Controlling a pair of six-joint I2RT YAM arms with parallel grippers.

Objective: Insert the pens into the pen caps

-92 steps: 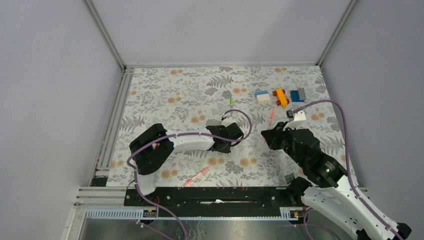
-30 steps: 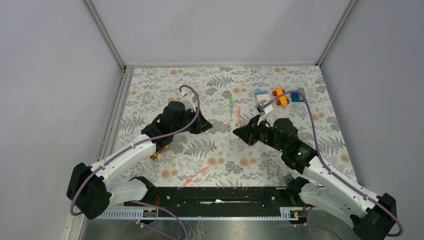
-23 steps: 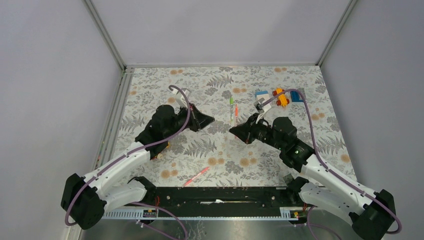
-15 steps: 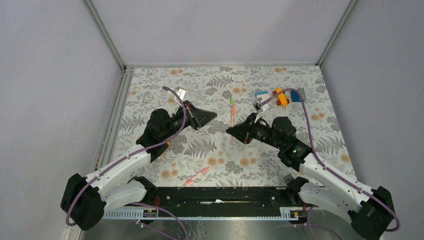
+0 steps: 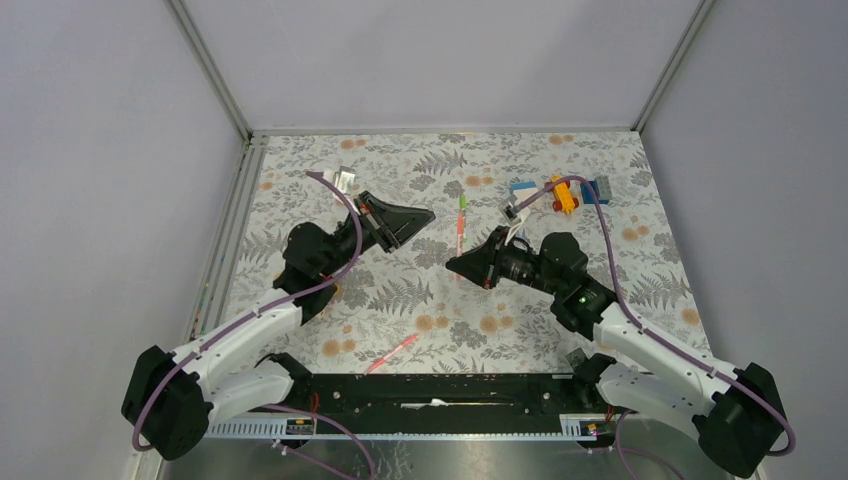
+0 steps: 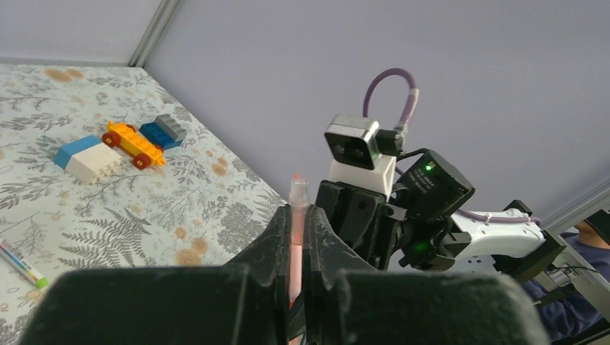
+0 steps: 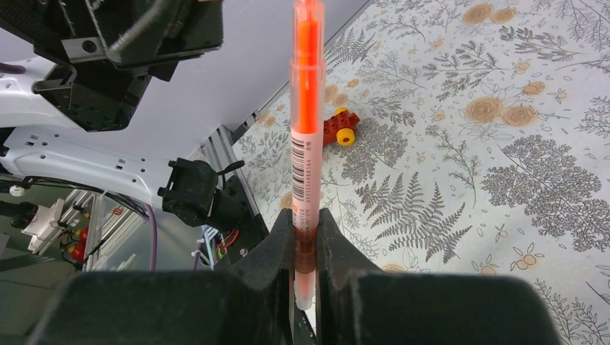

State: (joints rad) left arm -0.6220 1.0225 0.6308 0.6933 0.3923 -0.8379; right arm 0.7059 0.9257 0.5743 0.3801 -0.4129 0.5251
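My right gripper [image 5: 452, 265] [image 7: 306, 215] is shut on the rear end of an orange-red pen [image 7: 306, 108] with a barcode label. That pen [image 5: 459, 238] stands up from the jaws, above the mat's middle. My left gripper [image 5: 428, 214] [image 6: 297, 212] is shut on a pale pink translucent pen cap [image 6: 298, 194] whose end pokes just past the fingertips. The two grippers face each other a short way apart. A white pen with a green end [image 5: 462, 203] [image 6: 25, 266] lies on the mat behind them. Another pink pen [image 5: 392, 353] lies near the front edge.
Three toy blocks sit at the back right: white-blue [image 5: 523, 190], yellow-red [image 5: 562, 193] and blue-grey [image 5: 598, 188]. A red toy with yellow wheels [image 7: 337, 128] lies on the mat by my left arm. Grey walls close in the floral mat [image 5: 400, 170].
My left gripper has risen and turned from pointing down to pointing sideways. My right gripper has carried the pen leftward toward it. The left one has closed; the right one stayed shut.
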